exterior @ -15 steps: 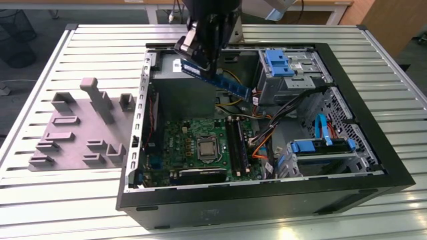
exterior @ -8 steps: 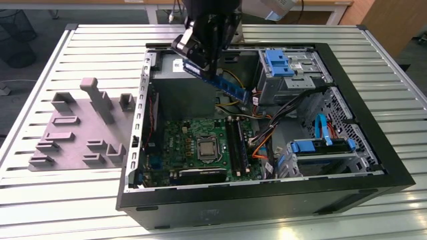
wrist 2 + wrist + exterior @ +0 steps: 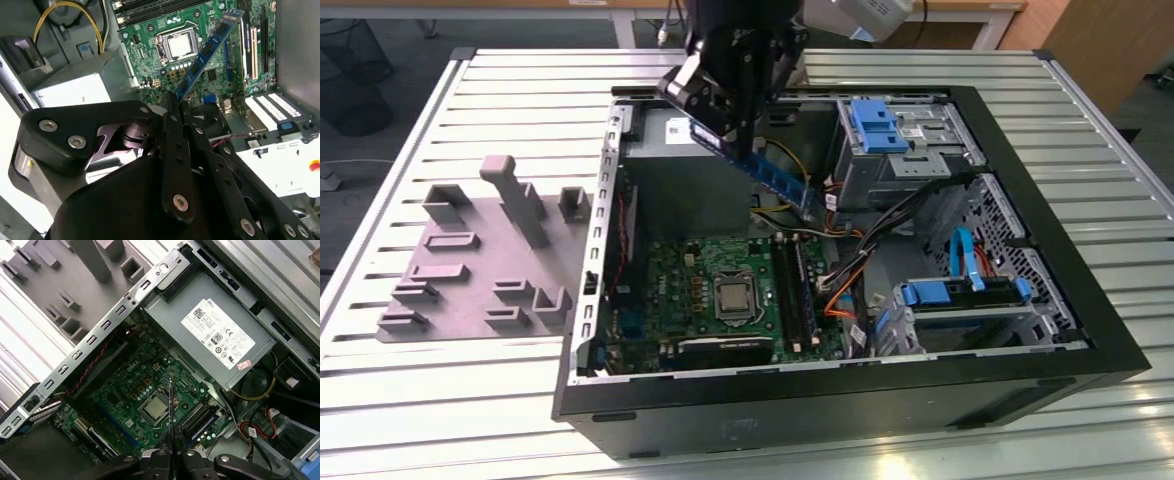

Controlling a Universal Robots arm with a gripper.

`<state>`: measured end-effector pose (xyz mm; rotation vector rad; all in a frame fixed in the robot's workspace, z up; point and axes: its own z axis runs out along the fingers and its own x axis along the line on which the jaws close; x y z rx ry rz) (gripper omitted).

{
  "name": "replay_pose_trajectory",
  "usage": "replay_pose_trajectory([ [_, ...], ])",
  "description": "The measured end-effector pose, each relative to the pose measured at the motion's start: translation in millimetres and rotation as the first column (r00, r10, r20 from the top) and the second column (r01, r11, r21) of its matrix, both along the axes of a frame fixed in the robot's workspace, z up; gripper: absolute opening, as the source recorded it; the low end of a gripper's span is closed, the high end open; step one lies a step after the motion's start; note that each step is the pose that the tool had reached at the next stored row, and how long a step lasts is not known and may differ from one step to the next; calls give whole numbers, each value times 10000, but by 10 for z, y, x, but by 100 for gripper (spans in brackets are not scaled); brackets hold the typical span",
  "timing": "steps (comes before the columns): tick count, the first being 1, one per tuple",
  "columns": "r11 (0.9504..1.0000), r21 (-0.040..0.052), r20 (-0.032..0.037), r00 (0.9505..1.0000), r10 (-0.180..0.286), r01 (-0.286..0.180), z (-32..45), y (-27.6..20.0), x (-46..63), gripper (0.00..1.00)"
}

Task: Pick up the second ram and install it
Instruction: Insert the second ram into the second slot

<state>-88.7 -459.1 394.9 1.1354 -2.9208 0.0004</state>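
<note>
My gripper (image 3: 720,122) hangs over the back part of the open computer case (image 3: 1067,330) and is shut on the second ram (image 3: 774,180), a thin bluish-green stick with black chips. The stick slopes down from the fingers toward the exterior view's right, in the air above the green motherboard (image 3: 707,290). In the second wrist view the ram (image 3: 207,47) sticks out from the gripper (image 3: 176,102) over the board. The first wrist view has the ram (image 3: 171,410) edge-on, above the processor socket (image 3: 155,409) and beside the black memory slots (image 3: 200,419). The slots (image 3: 794,290) lie below the stick.
A grey fixture plate (image 3: 467,260) with upright blocks sits on the slatted table at the exterior view's left of the case. Inside the case are a grey power supply (image 3: 215,335), blue drive brackets (image 3: 881,125), a lower drive cage (image 3: 961,295) and loose cables (image 3: 854,270).
</note>
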Motion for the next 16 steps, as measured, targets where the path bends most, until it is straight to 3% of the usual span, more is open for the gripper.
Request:
replay_pose_trajectory([
  [7,9966,-27,1,9966,-829,829,-3,1,0,14],
  [16,9831,-140,17,9832,-1828,1828,-8,3,1,14],
])
